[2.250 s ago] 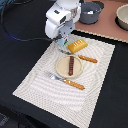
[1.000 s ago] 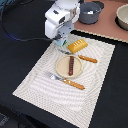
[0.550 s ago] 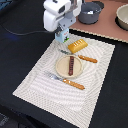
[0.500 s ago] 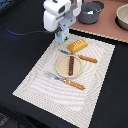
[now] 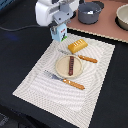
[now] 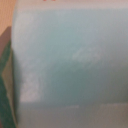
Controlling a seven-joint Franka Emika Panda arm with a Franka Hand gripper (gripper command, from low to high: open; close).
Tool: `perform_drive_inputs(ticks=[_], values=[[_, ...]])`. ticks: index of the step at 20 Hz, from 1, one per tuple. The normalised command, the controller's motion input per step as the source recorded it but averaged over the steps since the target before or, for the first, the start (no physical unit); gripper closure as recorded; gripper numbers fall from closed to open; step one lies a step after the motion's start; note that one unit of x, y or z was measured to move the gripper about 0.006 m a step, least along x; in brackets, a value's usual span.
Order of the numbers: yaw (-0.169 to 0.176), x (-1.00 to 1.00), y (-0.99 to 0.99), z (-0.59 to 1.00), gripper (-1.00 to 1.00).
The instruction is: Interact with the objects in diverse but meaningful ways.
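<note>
Pale blue-white carton (image 5: 61, 34), upright, at the far edge of the striped cloth mat (image 5: 35, 82); fills the wrist view (image 6: 70, 60), blurred. Golden scored bread loaf (image 5: 78, 46) flat near the mat's far edge. Thin red-brown sausage (image 5: 71, 65) lies along a round tan plate (image 5: 61, 67) mid-mat. Grey saucepan (image 5: 89, 12) upright on the pink board (image 5: 102, 27) beyond the mat.

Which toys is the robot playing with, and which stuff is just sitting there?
Toys to play with:
carton, at the gripper

Just sitting there:
bread loaf
sausage on the plate
saucepan
striped mat
fork
knife
bowl
</note>
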Motion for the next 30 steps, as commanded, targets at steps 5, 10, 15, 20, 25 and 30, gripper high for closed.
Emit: perform_drive_inputs(ticks=[5,10,15,20,25,30], values=[[0.0,-0.26,-0.66,-0.13,1.0],[0.004,-0.58,-0.22,-0.39,1.0],[0.009,-0.69,-0.03,-0.54,1.0],[0.003,-0.61,0.0,-0.56,1.0],[0.0,-0.44,0.0,-0.51,1.0],[0.0,-0.18,0.01,-0.13,-1.0]])
